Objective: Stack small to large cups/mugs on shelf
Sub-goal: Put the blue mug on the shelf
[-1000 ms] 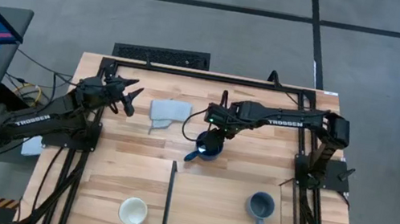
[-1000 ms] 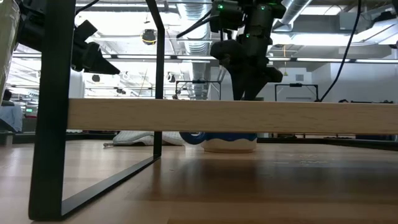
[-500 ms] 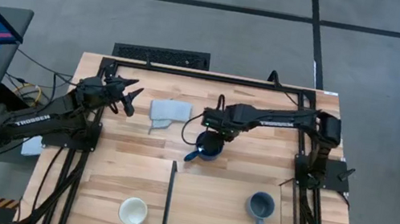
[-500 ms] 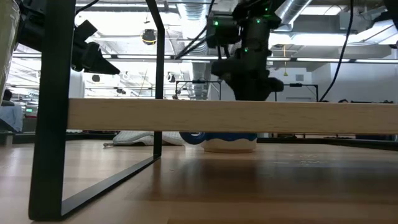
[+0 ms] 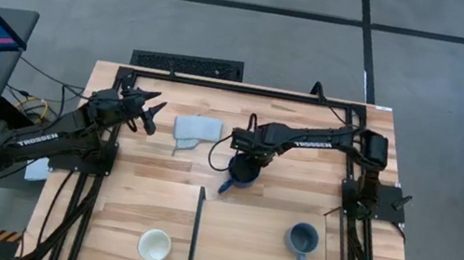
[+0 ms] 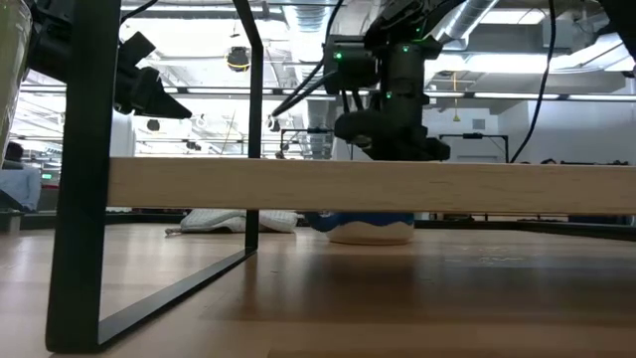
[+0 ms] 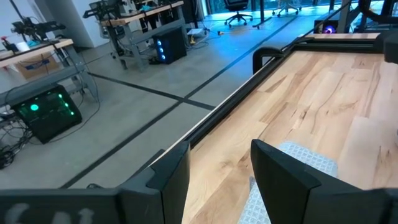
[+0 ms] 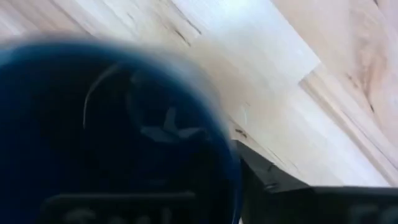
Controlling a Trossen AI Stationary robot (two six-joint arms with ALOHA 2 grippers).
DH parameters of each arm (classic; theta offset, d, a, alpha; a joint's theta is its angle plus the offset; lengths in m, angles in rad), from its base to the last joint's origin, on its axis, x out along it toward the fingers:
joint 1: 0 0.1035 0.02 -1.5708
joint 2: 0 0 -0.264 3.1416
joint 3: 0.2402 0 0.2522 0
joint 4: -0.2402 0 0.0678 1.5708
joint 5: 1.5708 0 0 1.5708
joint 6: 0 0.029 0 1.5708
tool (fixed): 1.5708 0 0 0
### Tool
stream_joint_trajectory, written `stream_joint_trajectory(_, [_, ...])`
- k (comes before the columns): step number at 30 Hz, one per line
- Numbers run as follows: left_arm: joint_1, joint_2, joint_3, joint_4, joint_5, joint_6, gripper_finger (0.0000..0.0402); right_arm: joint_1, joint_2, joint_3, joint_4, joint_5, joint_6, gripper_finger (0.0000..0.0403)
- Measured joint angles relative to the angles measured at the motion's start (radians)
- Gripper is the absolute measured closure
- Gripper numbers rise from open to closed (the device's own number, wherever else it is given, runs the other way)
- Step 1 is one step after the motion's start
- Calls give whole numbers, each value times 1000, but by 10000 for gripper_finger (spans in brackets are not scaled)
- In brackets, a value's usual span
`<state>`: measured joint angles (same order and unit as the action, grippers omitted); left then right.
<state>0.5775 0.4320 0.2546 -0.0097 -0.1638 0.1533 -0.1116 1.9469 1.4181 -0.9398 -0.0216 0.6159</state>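
The dark navy mug point(image 5: 240, 171) stands on its base on the tabletop just beyond the shelf's far edge, handle toward the near left. My right gripper point(image 5: 247, 159) is lowered onto it from above and shut on its wall. The small grey-blue mug point(image 5: 302, 239) stands on the shelf point(image 5: 251, 242), a pale board with a dark upright strip point(image 5: 196, 223) on its left side. On the table left of that strip stands the white mug point(image 5: 154, 247). My left gripper point(image 5: 147, 113) hovers open at the far left, holding nothing. My right gripper has the navy mug's rim point(image 8: 227, 158) between its fingers: one finger point(image 8: 118, 208) inside the cup, the other point(image 8: 280, 186) outside the wall. The fingers come from above, pointing down. The mug stays upright with its base point(image 6: 368, 237) on the table.
A folded grey cloth point(image 5: 197, 131) lies on the table between the two grippers, left of the navy mug. In the low view the shelf board point(image 6: 378, 186) and its black frame point(image 6: 84, 169) stand in front of the mug. Bare wood lies left of the strip.
My right gripper has come down over the navy mug and gone a little toward the table's near edge. The mug has shifted slightly on the table and stays upright.
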Motion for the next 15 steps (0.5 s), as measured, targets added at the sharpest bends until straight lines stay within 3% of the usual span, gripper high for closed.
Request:
stream_joint_trajectory(3, [0, 0, 0, 0, 0, 0, 239, 0, 0, 0, -9, 0, -45, 375])
stream_joint_trajectory(15, [0, 0, 0, 0, 0, 0, 239, 0, -2, 8, -13, 22, -111, 376])
